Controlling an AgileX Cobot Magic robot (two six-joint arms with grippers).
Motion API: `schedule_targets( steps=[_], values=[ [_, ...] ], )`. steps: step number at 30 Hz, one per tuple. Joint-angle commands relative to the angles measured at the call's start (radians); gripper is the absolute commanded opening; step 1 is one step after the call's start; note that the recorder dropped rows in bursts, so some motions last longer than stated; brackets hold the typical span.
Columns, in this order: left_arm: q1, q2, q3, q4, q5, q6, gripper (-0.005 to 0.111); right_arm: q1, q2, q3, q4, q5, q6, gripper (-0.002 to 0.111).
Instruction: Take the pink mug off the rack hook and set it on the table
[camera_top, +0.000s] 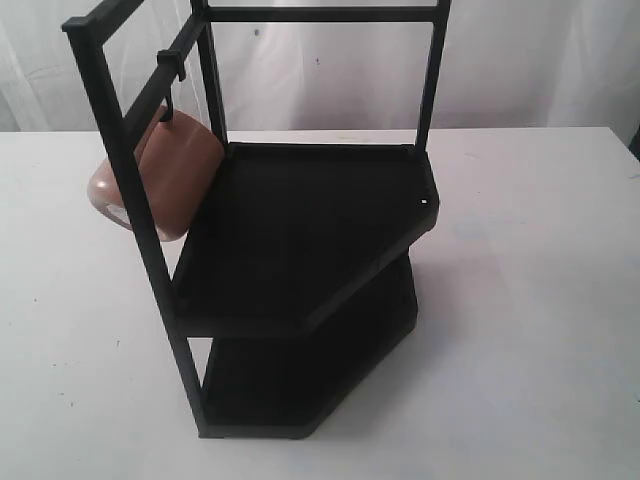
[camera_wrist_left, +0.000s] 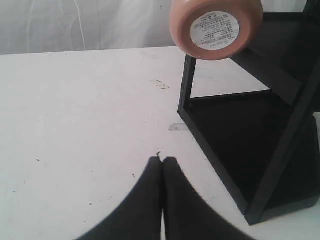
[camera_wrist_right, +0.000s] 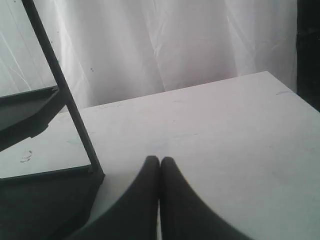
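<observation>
left claw (camera_wrist_left: 161, 165) pinched together, hanging pink mug's (camera_wrist_left: 180, 22) round label (camera_wrist_left: 215, 29) unreadable.

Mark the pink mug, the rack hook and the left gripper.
pink mug (camera_top: 180, 175), exterior view, side of its body.
rack hook (camera_top: 172, 68), exterior view, its clip at the top.
left gripper (camera_wrist_left: 161, 161), left wrist view, between its closed fingertips.

We are losing the top of the rack (camera_top: 300, 230) past the edge, a bar (camera_top: 122, 160) is crossing the mug (camera_top: 175, 175), and its label (camera_wrist_left: 216, 28) is blurring beyond reading
</observation>
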Motion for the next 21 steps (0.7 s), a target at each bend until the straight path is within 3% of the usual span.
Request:
schedule_targets(
  steps=[1,8,12,14,17,19,21],
  values=[
    [0.002,-0.006,0.003,-0.005,0.004,0.002,0.000,-0.001,-0.005,0.006,0.000,-0.004,0.004,0.000],
    [0.002,-0.006,0.003,-0.026,-0.055,-0.049,0.000,-0.001,-0.005,0.006,0.000,-0.004,0.004,0.000],
    [0.002,-0.006,0.003,-0.154,-0.082,-0.299,0.000,-0.001,-0.005,0.006,0.000,-0.004,0.004,0.000],
    [0.002,-0.006,0.003,-0.210,-0.179,-0.500,0.000,-0.001,-0.005,0.006,-0.002,-0.004,0.004,0.000],
    [0.002,-0.006,0.003,-0.206,-0.301,-0.504,0.000,-0.001,-0.005,0.006,-0.002,-0.004,0.004,0.000],
    [0.002,-0.006,0.003,-0.206,-0.452,-0.618,0.000,-0.001,-0.005,0.006,-0.002,-0.004,0.004,0.000],
    [0.002,-0.006,-0.014,-0.102,-0.681,-0.773,0.000,-0.001,-0.005,0.006,-0.002,-0.004,0.004,0.000]
  ],
)
